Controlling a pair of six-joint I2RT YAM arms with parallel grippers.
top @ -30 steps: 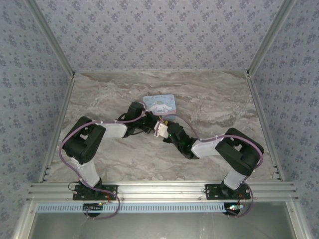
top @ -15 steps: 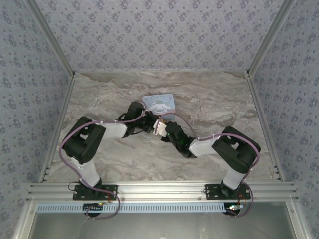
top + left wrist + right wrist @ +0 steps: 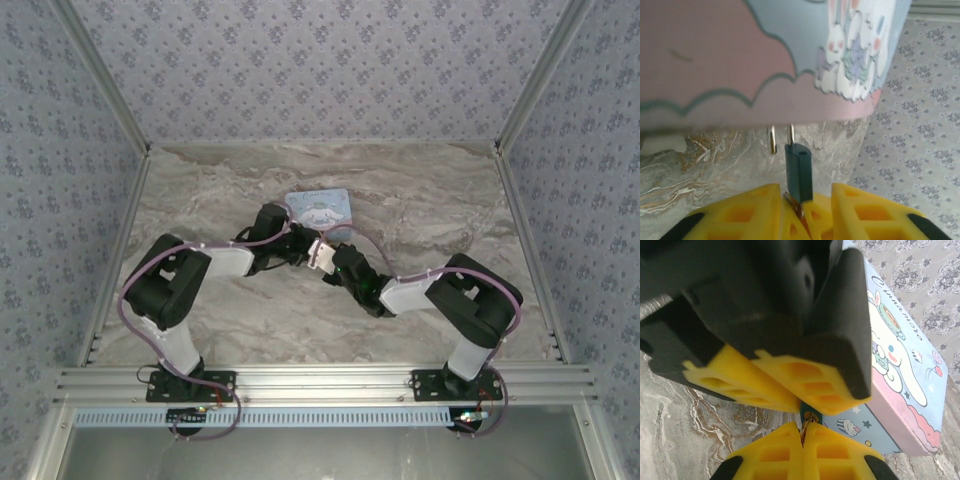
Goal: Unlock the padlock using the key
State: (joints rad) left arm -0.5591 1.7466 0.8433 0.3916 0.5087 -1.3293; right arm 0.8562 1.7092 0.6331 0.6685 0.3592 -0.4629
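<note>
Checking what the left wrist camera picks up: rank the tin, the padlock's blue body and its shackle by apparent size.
1. Tin, by far the largest, cropped by the frame.
2. Padlock body.
3. Shackle, two thin legs showing under the tin.

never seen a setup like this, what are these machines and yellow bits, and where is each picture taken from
These are two robot arms bolted to a marble-patterned table. The wide picture looks down from above and behind them. The other two come from a camera on each wrist, so the yellow blocks at the bottom are that arm's own fingers. A cartoon-printed tin lies on the table, with a small blue padlock at its side. The left gripper is open around the padlock; the right gripper pinches the key.
</note>
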